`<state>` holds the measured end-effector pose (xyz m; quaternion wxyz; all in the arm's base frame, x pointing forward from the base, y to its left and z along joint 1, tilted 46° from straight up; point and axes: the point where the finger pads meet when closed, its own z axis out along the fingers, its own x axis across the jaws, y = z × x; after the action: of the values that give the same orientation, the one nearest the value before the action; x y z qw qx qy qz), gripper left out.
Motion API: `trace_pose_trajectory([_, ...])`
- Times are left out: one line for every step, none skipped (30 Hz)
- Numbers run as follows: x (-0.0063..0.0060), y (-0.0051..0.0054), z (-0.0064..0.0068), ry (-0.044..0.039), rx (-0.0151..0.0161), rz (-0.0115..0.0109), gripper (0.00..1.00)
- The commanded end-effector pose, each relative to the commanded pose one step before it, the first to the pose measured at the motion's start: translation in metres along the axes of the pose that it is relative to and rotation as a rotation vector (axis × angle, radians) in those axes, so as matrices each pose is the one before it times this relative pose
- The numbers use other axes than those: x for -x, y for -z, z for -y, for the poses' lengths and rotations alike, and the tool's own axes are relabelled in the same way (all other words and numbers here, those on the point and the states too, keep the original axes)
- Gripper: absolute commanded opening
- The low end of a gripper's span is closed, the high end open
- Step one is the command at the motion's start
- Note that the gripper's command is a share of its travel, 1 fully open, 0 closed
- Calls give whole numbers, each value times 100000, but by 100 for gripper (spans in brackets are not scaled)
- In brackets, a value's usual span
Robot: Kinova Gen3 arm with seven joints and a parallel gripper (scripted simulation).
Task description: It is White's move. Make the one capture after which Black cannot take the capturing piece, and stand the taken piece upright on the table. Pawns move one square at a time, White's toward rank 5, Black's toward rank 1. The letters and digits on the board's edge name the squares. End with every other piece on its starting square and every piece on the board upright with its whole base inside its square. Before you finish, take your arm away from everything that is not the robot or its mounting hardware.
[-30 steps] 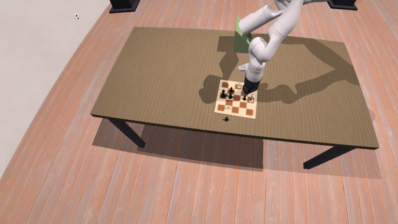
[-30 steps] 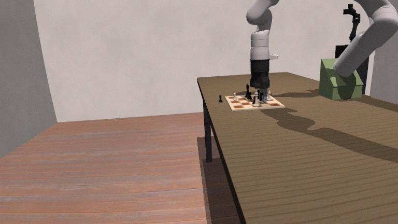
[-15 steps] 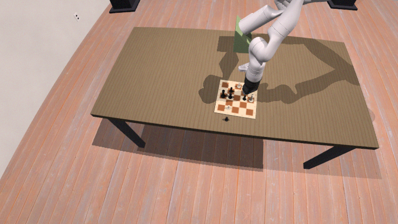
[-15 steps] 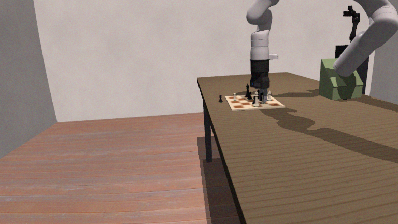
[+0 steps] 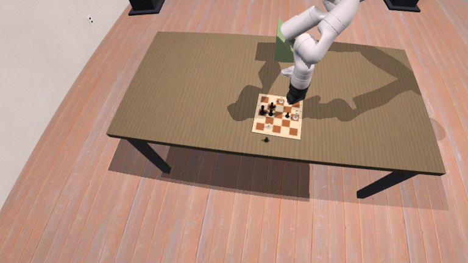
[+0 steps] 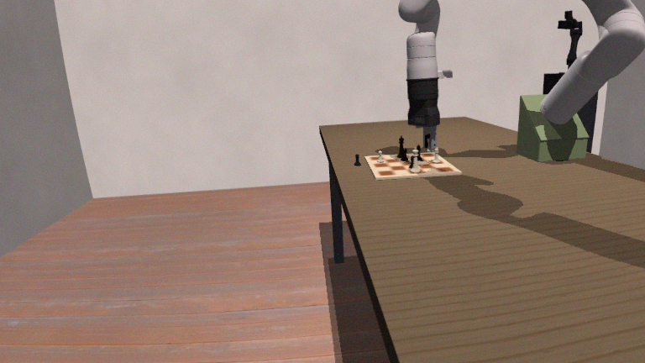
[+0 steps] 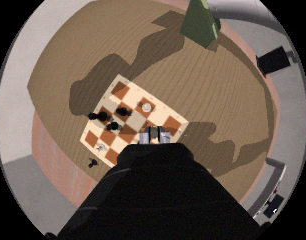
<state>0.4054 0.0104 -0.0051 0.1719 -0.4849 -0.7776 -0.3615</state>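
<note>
1. The hand (image 6: 430,142) is closed on a small chess piece (image 7: 153,135). It hangs a little above the far side of the chessboard (image 5: 256,129), with the fingers pointing straight down. The piece looks pale in the wrist view, but it is too small to say which kind it is.
2. I judge such a piece to be light, stiff and smooth, with a narrow body over a wider base. It can slip or tilt, so a hold on the body, below the head, seems the safest.
3. On the board I see three white pieces (image 5: 295,115) and four black pieces (image 5: 262,110), all upright as far as I can tell.
4. One black pawn (image 5: 265,139) stands upright on the worktop (image 5: 193,84), just beside the near edge of the board. It is probably the taken piece.
5. There is no box or bowl here. A green block (image 6: 532,140) stands well apart on the worktop.
</note>
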Motion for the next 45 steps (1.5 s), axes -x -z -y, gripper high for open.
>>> trace_pose_trajectory([575, 2605, -563, 558, 1477, 2593, 0])
trace_pose_trajectory([0, 617, 0, 0, 0, 0, 0])
trace_pose_trajectory([0, 566, 0, 0, 0, 0, 0])
trace_pose_trajectory([0, 505, 0, 0, 0, 0, 0])
trace_pose_trajectory([0, 435, 0, 0, 1, 0, 0])
trace_pose_trajectory([0, 361, 0, 0, 0, 0, 0])
trace_pose_trajectory([0, 0, 0, 0, 0, 0, 0])
trace_pose_trajectory([0, 0, 0, 0, 0, 0, 0])
trace_pose_trajectory([0, 284, 1, -1, -1, 0, 0])
trace_pose_trajectory([0, 208, -1, 1, 1, 0, 0])
trace_pose_trajectory([0, 137, 0, 0, 0, 0, 0])
trace_pose_trajectory([0, 77, 0, 0, -1, 0, 0])
trace_pose_trajectory([0, 31, 0, 0, 0, 0, 0])
trace_pose_trajectory([0, 5, 0, 0, 0, 0, 0])
trace_pose_trajectory([0, 0, 0, 0, 0, 0, 0])
trace_pose_trajectory([0, 0, 0, 0, 0, 0, 0])
trace_pose_trajectory([0, 0, 0, 0, 0, 0, 0])
trace_pose_trajectory([0, 0, 0, 0, 0, 0, 0])
trace_pose_trajectory([0, 0, 0, 0, 0, 0, 0])
trace_pose_trajectory([0, 0, 0, 0, 0, 0, 0])
trace_pose_trajectory([0, 0, 1, 12, 0, 0, 0])
trace_pose_trajectory([-2, 0, 5, 83, -2, -2, 0])
trace_pose_trajectory([-4, -1, 13, 214, -4, -5, 0])
trace_pose_trajectory([0, 0, 0, 0, 0, 0, 0])
trace_pose_trajectory([0, 0, 0, 0, 0, 0, 0])
trace_pose_trajectory([-7, -1, 25, 396, -8, -10, 0])
trace_pose_trajectory([-12, -2, 38, 619, -12, -15, 0])
trace_pose_trajectory([-17, -3, 53, 874, -17, -22, 0])
trace_pose_trajectory([-23, -4, 69, 1154, -22, -28, 0])
trace_pose_trajectory([-30, -5, 86, 1451, -26, -35, 0])
trace_pose_trajectory([-38, -6, 101, 1757, -30, -41, 0])
trace_pose_trajectory([-46, -6, 116, 2067, -33, -46, 0])
trace_pose_trajectory([-56, -7, 128, 2373, -34, -51, 0])
trace_pose_trajectory([-66, -7, 139, 2671, -34, -55, 0])
trace_pose_trajectory([-77, -7, 146, 2956, -33, -57, 0])
trace_pose_trajectory([-88, -7, 150, 3221, -31, -57, 0])
trace_pose_trajectory([-99, -7, 151, 3464, -28, -55, 0])
trace_pose_trajectory([-110, -6, 149, 3681, -23, -51, 0])
trace_pose_trajectory([-120, -5, 143, 3866, -19, -45, 0])
trace_pose_trajectory([-128, -4, 135, 4019, -14, -37, 0])
trace_pose_trajectory([0, 0, 0, 0, 0, 0, 0])
trace_pose_trajectory([0, 0, 0, 0, 0, 0, 0])
trace_pose_trajectory([-135, -3, 123, 4136, -9, -27, 0])
trace_pose_trajectory([-140, -1, 110, 4214, -4, -16, 0])
trace_pose_trajectory([-143, 1, 95, 4253, -1, -4, 0])
